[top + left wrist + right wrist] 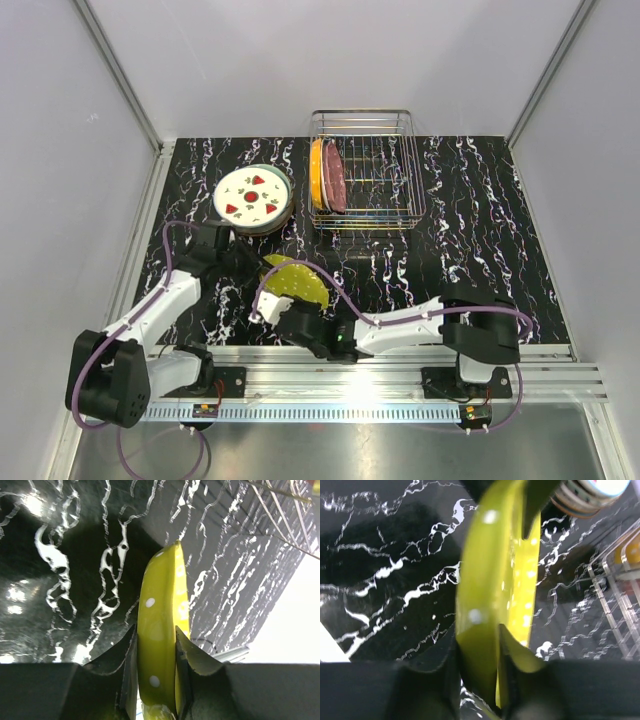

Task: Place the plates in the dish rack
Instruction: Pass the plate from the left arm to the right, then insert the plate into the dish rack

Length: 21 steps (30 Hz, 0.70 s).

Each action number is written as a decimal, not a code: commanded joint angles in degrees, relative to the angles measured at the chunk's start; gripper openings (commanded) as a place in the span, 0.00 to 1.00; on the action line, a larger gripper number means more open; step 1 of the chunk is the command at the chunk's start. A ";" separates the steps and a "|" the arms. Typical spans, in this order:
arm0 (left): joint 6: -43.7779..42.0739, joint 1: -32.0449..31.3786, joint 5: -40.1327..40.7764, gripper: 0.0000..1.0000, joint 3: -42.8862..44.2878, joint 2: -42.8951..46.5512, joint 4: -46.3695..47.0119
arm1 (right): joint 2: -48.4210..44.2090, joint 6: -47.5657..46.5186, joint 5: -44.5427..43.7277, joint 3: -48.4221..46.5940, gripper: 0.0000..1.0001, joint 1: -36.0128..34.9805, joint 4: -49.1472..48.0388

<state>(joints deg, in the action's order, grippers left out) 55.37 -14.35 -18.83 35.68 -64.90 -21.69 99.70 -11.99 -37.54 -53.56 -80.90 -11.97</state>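
We see the yellow-green plate (297,283), dotted white, held on edge above the bench (480,230), between the two arms and well short of the dish rack (415,185). The left end effector (156,665) is clamped on its rim, one finger on each face. The right end effector (479,655) straddles the rim close by and, as far as the blurred wrist view lets us judge, is closed on it too. We take the plate to be stiff, glazed and slippery, fairly heavy, and likely to chip if dropped. The rim is the only sensible hold, with the fingers well over the lip. At the rack's left end two plates (325,177) stand upright, and a stack (253,198) sits on the bench beside it.
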 commanded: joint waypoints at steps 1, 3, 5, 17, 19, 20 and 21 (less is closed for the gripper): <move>0.26 -0.06 -5.52 0.16 4.04 1.10 6.75 | -1.44 2.76 -3.15 -1.72 0.16 -0.04 -2.01; -0.27 -0.07 -5.52 0.30 4.39 0.83 6.75 | -1.96 2.67 -3.59 -1.72 0.11 -0.13 -2.01; -1.31 -0.06 -4.90 0.49 5.36 0.31 6.32 | -3.63 2.85 -3.51 -1.20 0.05 -0.13 -2.18; -16.07 0.73 7.92 0.83 19.05 -0.31 -9.04 | -16.02 7.24 -4.03 5.66 0.00 0.48 -2.54; -19.49 0.64 14.33 0.86 22.83 0.13 -12.04 | -19.17 9.86 -3.86 6.62 0.00 2.23 -1.14; -20.56 0.64 17.22 0.87 23.90 0.39 -13.97 | -20.41 10.66 -2.47 6.89 0.00 3.02 -0.43; -21.61 0.64 18.64 0.88 25.04 1.18 -14.95 | -21.82 11.28 -1.49 7.15 0.00 4.16 -0.08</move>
<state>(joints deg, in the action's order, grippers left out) 40.69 -13.91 -9.61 55.66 -65.58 -31.59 85.08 -4.16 -37.36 -45.58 -79.77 -7.27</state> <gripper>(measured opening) 0.868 0.328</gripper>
